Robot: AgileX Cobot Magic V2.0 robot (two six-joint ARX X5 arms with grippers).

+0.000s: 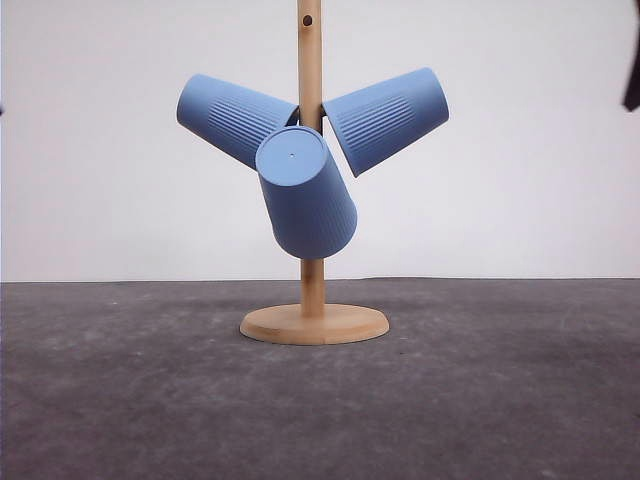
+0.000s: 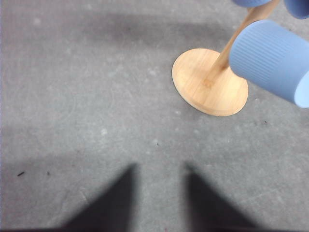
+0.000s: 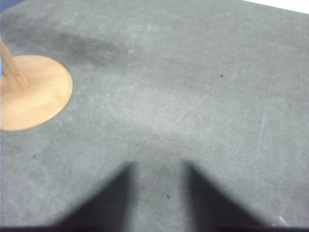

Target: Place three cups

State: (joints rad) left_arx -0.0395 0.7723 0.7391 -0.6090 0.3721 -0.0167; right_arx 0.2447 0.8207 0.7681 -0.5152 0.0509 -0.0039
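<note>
Three cups (image 1: 305, 190) hung mouth-inward on wooden stand (image 1: 313, 324), my left gripper (image 2: 159, 203) and right gripper (image 3: 157, 203) both spread, holding nothing, above grey table (image 1: 500, 400).

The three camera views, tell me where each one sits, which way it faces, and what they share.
Front view: low, facing forward across the grey table at the wooden stand holding three blue cups.
Left wrist view: on the left arm, looking down at the table; the open left claw shows, with the stand's base and one cup beyond.
Right wrist view: on the right arm, looking down; the open right claw shows.
Shared: all three catch the stand's round base.
</note>
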